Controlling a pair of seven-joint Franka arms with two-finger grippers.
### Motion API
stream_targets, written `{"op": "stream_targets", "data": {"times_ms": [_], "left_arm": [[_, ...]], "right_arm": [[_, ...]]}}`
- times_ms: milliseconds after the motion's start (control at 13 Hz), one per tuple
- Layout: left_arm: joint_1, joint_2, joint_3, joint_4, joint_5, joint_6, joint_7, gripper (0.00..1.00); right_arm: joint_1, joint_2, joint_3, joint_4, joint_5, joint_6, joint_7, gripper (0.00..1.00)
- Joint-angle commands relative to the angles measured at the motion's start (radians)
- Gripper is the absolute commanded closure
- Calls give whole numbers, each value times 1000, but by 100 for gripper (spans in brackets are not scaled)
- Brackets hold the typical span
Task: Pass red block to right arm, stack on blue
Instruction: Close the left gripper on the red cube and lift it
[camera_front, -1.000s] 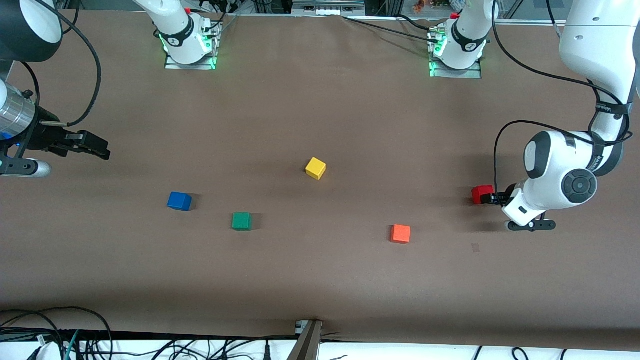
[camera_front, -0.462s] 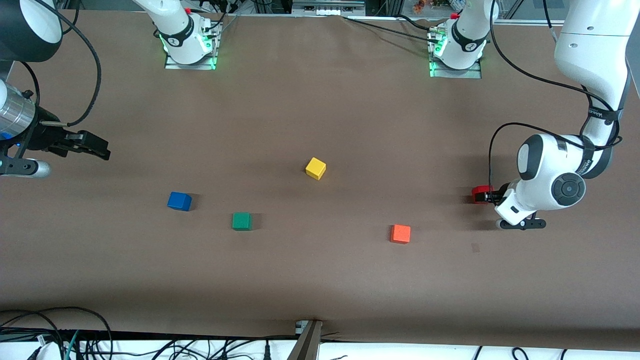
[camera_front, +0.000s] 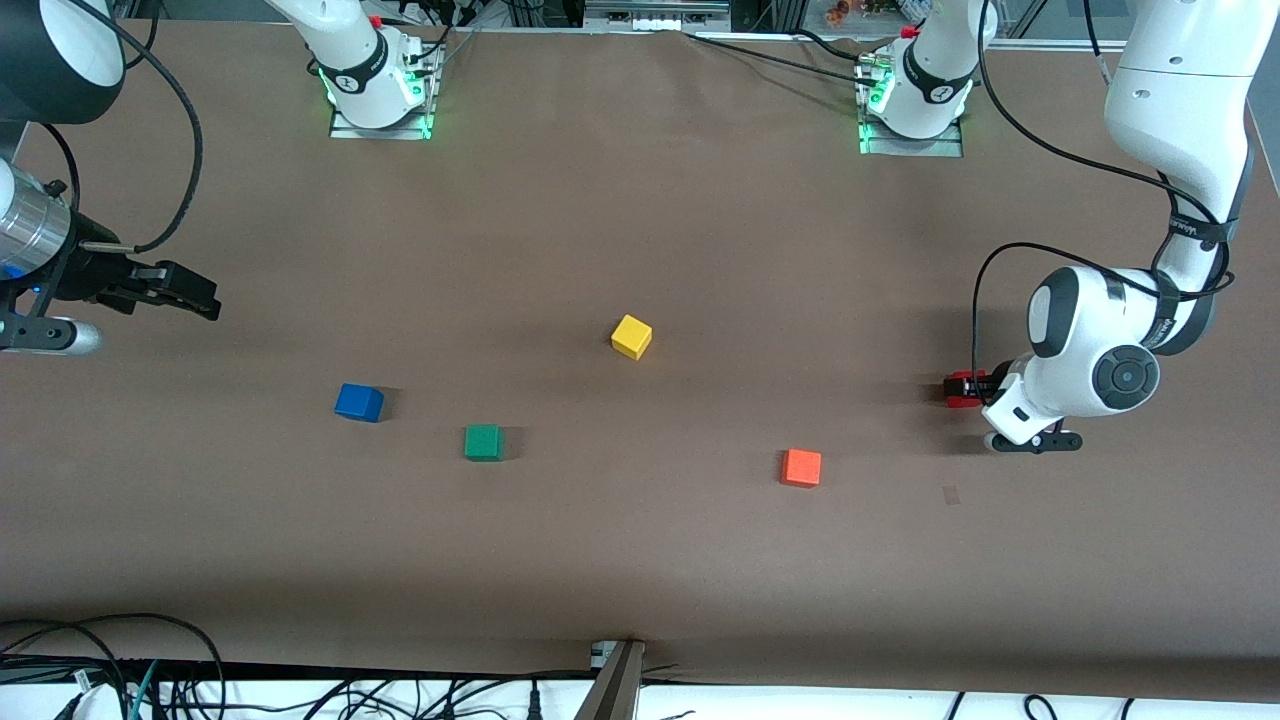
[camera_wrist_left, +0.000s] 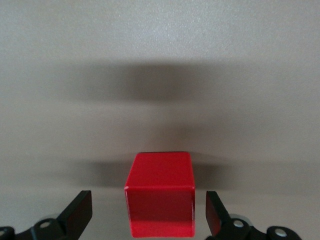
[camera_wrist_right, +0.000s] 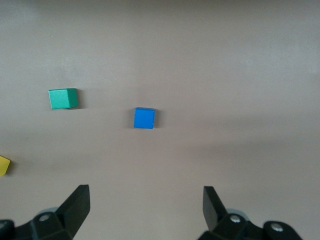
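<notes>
jaws of the left gripper stand apart astride the red block on the tabletop, ready to clamp it, while the right gripper waits with jaws apart high above the table, away from the blue block.

Red block: one small cube resting on plain grey-brown table surface. Left gripper: two black fingers spread wide, one at the block's 3 o'clock, one at its 9 o'clock, neither touching it.

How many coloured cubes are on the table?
5. Red block between the open left gripper fingers; orange cube nearest the camera; yellow cube mid-table; green cube beside blue cube.
</notes>
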Motion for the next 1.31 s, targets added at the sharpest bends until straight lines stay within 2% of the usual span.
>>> {"op": "stream_targets", "data": {"times_ms": [0, 154, 231, 308, 385, 538, 769, 1154, 1231], "left_arm": [[7, -15, -10, -15, 11, 2, 6, 33], [7, -13, -10, -12, 11, 2, 9, 53], [5, -12, -10, -10, 11, 2, 9, 66], [4, -13, -12, -10, 11, 2, 11, 85], [4, -13, -13, -9, 11, -1, 11, 95], [4, -19, -16, -1, 11, -4, 30, 100], [5, -67, -35, 25, 9, -12, 102, 100], [5, -156, -122, 71, -58, -75, 208, 100], [5, -171, -144, 88, -58, -119, 213, 100]], "right_arm": [[3, -11, 1, 5, -7, -23, 15, 0], [3, -13, 3, 5, -7, -27, 15, 0], [3, -11, 3, 5, -7, -27, 15, 0], [3, -13, 3, 5, -7, -27, 15, 0], [3, -13, 3, 5, -7, -30, 15, 0], [3, -13, 3, 6, -7, -34, 15, 0], [3, -13, 1, 6, -7, -34, 13, 0], [3, -13, 1, 6, 22, -49, 9, 0], [3, -11, 1, 6, 22, -50, 4, 0]]}}
